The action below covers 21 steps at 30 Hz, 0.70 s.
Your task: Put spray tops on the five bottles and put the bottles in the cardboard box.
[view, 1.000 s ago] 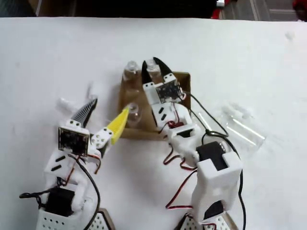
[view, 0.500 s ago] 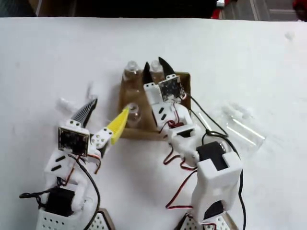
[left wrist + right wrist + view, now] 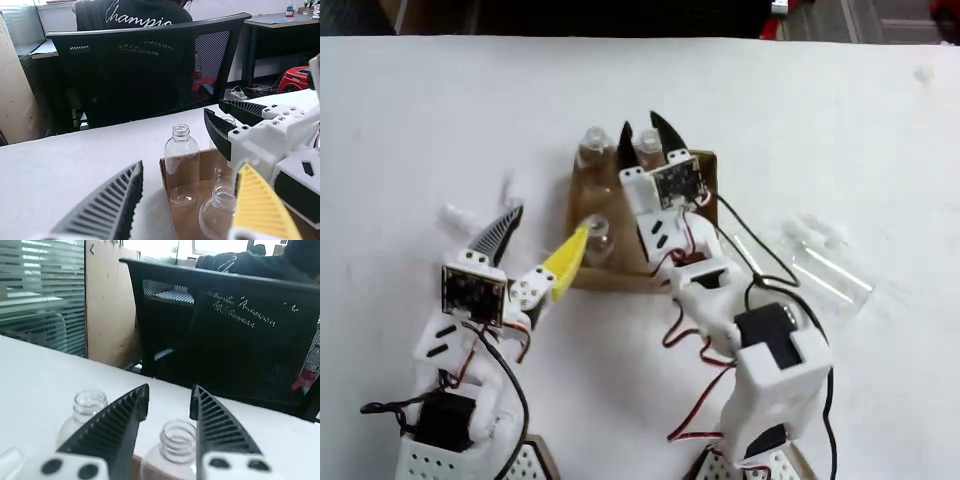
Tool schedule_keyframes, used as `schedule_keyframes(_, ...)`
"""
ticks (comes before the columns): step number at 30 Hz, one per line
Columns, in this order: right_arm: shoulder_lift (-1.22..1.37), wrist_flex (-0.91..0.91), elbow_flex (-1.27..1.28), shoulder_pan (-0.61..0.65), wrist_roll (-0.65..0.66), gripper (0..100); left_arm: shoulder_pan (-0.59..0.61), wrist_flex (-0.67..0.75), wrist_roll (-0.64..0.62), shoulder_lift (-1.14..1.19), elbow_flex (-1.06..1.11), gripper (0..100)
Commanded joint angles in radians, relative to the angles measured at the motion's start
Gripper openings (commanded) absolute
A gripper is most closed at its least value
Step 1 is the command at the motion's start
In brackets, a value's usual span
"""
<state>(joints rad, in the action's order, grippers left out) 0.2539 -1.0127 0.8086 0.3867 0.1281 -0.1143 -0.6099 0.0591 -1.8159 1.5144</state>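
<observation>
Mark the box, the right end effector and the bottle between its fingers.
box (image 3: 605, 279), high view, near rim.
right end effector (image 3: 642, 128), high view, midway between fingertips.
bottle (image 3: 176, 439), right wrist view, threaded neck.

High view: the right arm (image 3: 695, 265) hides the 3 o'clock half of the box (image 3: 582, 215). Clear parts (image 3: 820, 258) at 3 o'clock of the box and a white item (image 3: 452, 215) at its 9 o'clock are too blurred to identify.

Left wrist view: the near bottle (image 3: 212, 215) is cut off by the picture's edge. A finger (image 3: 217, 131) of the right gripper (image 3: 212, 106) masks the rear bottle (image 3: 229, 120).

Right wrist view: the fingers hide its body.
</observation>
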Motion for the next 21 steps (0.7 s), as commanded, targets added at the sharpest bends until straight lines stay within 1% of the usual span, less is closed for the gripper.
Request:
schedule_keyframes(1,-0.128,0.01,0.017,0.007,-0.009,11.3,-0.001,0.023,0.014,-0.015,-0.011,28)
schedule_keyframes(6,-0.248,0.107,0.032,-0.025,-0.017,11.3,-0.001,0.023,0.014,-0.015,-0.011,28)
schedule_keyframes(9,-0.355,0.168,0.061,-0.053,-0.084,11.3,-0.001,0.023,0.014,-0.015,-0.011,28)
schedule_keyframes(12,-0.481,0.294,0.098,-0.074,-0.11,11.3,-0.001,0.023,0.014,-0.015,-0.011,28)
schedule_keyframes(17,-0.696,0.61,0.144,-0.122,-0.14,11.2,-0.001,0.023,0.014,-0.015,-0.011,28)
schedule_keyframes(21,-0.837,0.972,0.138,-0.143,-0.218,10.9,-0.001,0.023,0.014,-0.015,-0.011,28)
